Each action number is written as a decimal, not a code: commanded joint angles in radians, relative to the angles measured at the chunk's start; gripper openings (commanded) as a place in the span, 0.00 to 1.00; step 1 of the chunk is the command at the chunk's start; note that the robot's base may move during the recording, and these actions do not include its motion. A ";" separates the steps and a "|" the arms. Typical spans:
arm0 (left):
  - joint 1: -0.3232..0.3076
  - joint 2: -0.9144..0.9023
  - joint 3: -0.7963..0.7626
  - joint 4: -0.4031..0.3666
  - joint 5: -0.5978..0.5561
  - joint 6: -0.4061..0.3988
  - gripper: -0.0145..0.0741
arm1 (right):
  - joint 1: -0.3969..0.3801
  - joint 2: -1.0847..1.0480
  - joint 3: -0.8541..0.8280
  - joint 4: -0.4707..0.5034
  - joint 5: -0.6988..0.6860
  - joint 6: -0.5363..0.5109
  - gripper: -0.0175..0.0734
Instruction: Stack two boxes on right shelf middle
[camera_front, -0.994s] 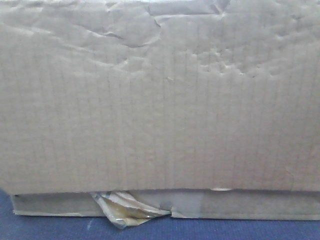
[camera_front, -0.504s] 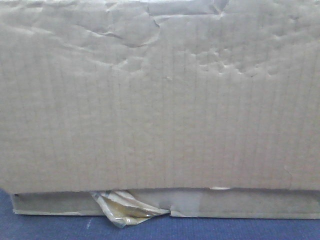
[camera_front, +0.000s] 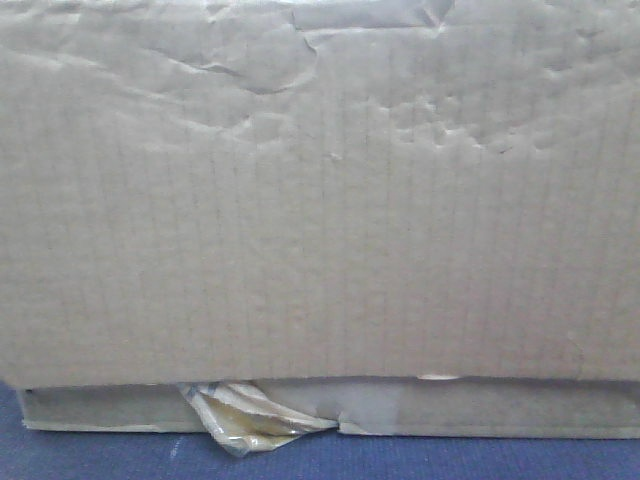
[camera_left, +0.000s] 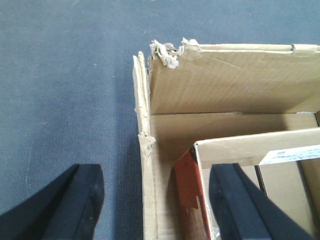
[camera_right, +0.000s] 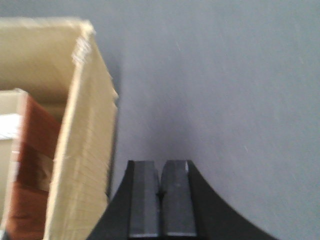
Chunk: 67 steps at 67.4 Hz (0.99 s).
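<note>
Sitting dented and corrugated, the tall box (camera_front: 320, 200) tops the flat box (camera_front: 500, 408).

front view close against tall box (camera_front: 320, 200); wrist views look down, sharing open box (camera_left: 225, 85).

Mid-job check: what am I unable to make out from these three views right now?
- Shelf: in no view; the tall box fills the front view.
- Tall box: top and sides cut off by the front view's edges.
- Flat box: only its front edge shows; tall box covers the rest.
- Open carton, left wrist view: contents cut off by the frame and the left tool.
- Right wrist view: carton wall blurred.
</note>
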 joint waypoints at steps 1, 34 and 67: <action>0.005 -0.007 -0.002 0.000 -0.007 0.001 0.57 | 0.052 0.090 -0.103 -0.069 0.083 0.054 0.04; 0.005 -0.004 0.006 -0.004 -0.007 0.023 0.57 | 0.067 0.273 -0.220 0.131 0.083 0.036 0.19; 0.005 -0.004 0.175 -0.055 -0.007 0.026 0.57 | 0.067 0.323 -0.074 0.137 0.083 0.036 0.51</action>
